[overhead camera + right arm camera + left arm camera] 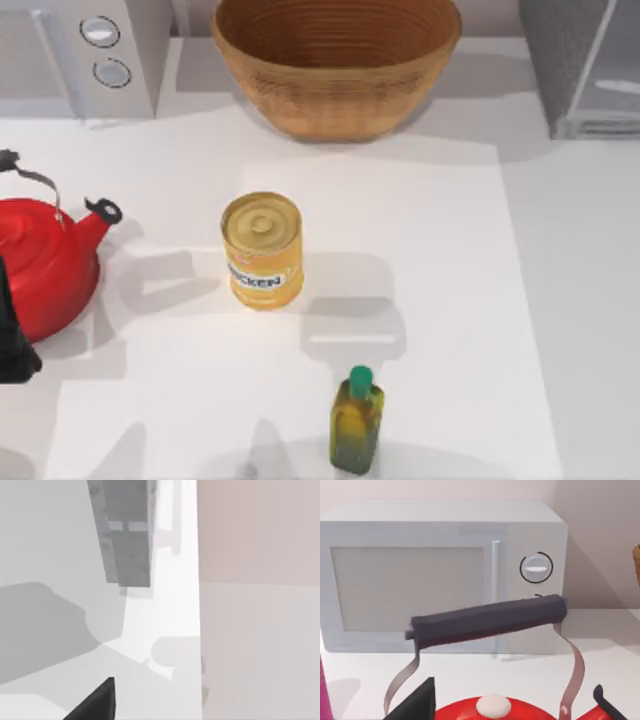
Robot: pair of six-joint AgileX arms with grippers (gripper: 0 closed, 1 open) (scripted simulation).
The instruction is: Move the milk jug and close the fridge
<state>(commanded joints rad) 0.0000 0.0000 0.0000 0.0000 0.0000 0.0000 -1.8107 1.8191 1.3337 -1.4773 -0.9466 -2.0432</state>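
Nearest on the bench (pixel 450 300) is a green-capped yellowish bottle (pixel 356 425), upright. Behind it stands a yellow can (pixel 262 250), well apart from the bottle. A red kettle (pixel 40 265) sits at the left edge, and the left arm (pixel 12 340) hangs at its near side. The left gripper (pixel 419 704) sits on the near side of the kettle, short of the lid and the dark handle (pixel 485 620), holding nothing that I can see; open or shut, cannot tell. The right gripper (pixel 95 701) is over bare bench on the right side, aimed toward the fridge (pixel 127 545). It has nothing visibly in it; its state, cannot tell either. Further back is a wicker basket (pixel 335 60) at centre, and a grey appliance with two round knobs (pixel 90 50) at far left. The fridge (pixel 560 60) is in the far right corner, with pale interior showing beside its grey wall, so the door looks open. Where the milk jug sits I cannot tell; possibly inside the fridge. Judgement: a small carton should be light with thin walls that dent, so pinch gently across two flat sides at mid-height, below the top, and keep it upright. The fridge door is stiff and hinged, so push its flat face near the free edge rather than gripping it.
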